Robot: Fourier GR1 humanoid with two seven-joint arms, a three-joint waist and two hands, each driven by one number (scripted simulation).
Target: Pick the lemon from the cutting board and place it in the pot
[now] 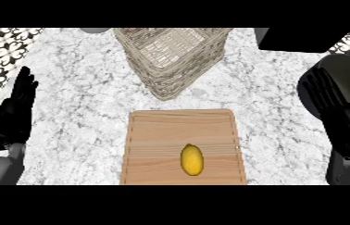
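Fingers of the left hand stand straight and released at the view's left edge, pointing up the counter, holding nothing. The right hand shows at the right edge, its fingers likewise relaxed and spread, touching no object.

Between the two hands, and well apart from both sets of fingertips, lies the cutting board, a pale wooden rectangle flat on the marble counter. The lemon rests on the board's nearer half, slightly right of its middle, its long axis running away from the robot. It sits lower in the view than either hand's fingertips, inward of the left fingers and inward of the right ones, a little closer to the right hand.

Beyond the board, farther out than the fingertips reach, stands a wicker basket, its opening facing up. A black object lies past the right fingers at the counter's far corner; what it is cannot be told.
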